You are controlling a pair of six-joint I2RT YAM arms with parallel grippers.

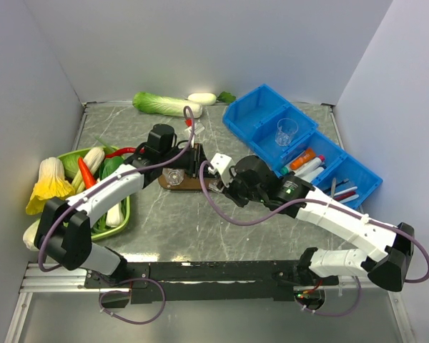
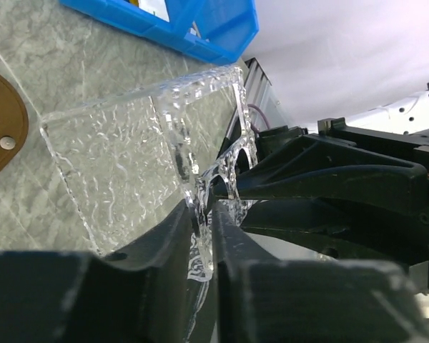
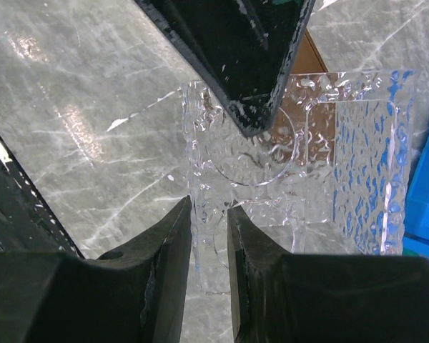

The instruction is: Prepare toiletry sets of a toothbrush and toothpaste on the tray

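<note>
**Two grippers, one cup: handoff over the tray?**

Got the left gripper (image 2: pixel 204 207) clamped almost shut on the wall of a clear cup (image 2: pixel 150 143), tipped on its side. Same story with the right gripper (image 3: pixel 209 214): pinching that cup's wall, hardly any gap. Probably passing or righting it, ready to stand on the tray (image 1: pixel 191 187) and hold a brush and paste. Dark brown board, rounded end, right under the cup. Spotted the orange toothpaste (image 1: pixel 302 158) in the blue bin (image 1: pixel 257 107), about 3 o'clock from the tray, well apart. Maybe the toothbrush in there too; too small to tell from above.
</note>
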